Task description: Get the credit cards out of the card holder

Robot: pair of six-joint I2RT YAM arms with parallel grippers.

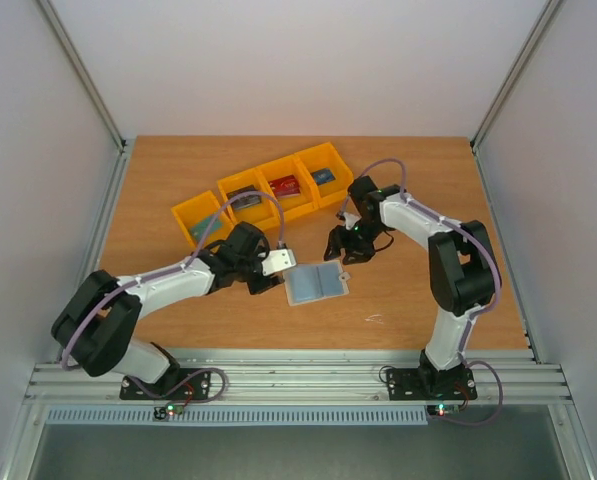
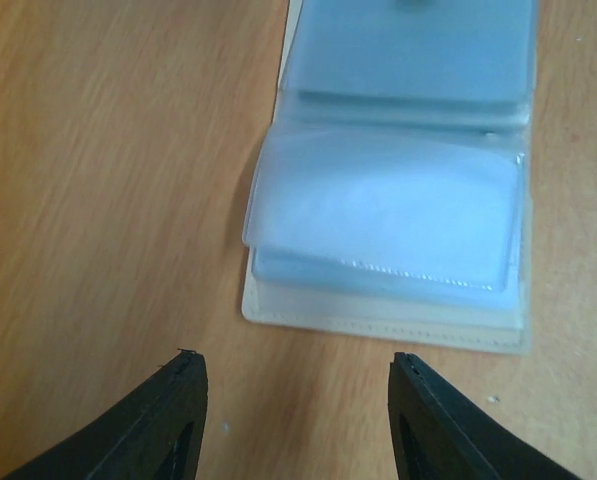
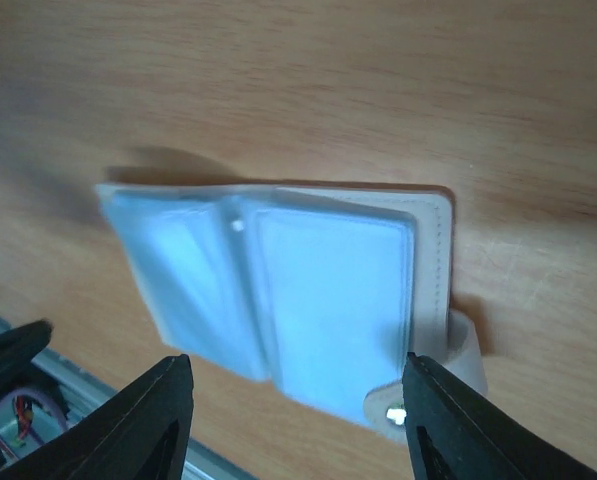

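Nearest you, the left gripper [image 2: 293, 362] sits low over the table [image 2: 98, 200], just short of the holder [image 2: 388, 220]. Its jaws are spread wide with nothing in them. The holder lies open and flat on the table between the two arms, cream cover down and clear blue-grey sleeves [image 2: 378, 210] up. On its far side the right gripper [image 3: 296, 365] hangs above it. Those jaws are also wide apart and empty, straddling the sleeves, with the snap tab [image 3: 458, 370] close by one finger.

Further back stand the yellow bins [image 1: 300, 208]. One holds a dark card [image 1: 246, 198], one a red card [image 1: 285, 186] and one a blue card [image 1: 324, 176]. The separate bin to the left holds a card too, a teal-green one.

In both wrist views the sleeves look pale all through, with no coloured edge showing, so you are probably at the checking stage, not a pull. Do that check properly:
- Look through every sleeve layer, since the lower ones are partly hidden.
- If a layer needs turning, pin the cream border with the left jaws first so the holder cannot slide.
- Then lift only the top sleeve's free edge with the right.
- Stay off the tab, since catching it would likely fold the holder shut.
- If nothing shows, lift both arms straight up and away.
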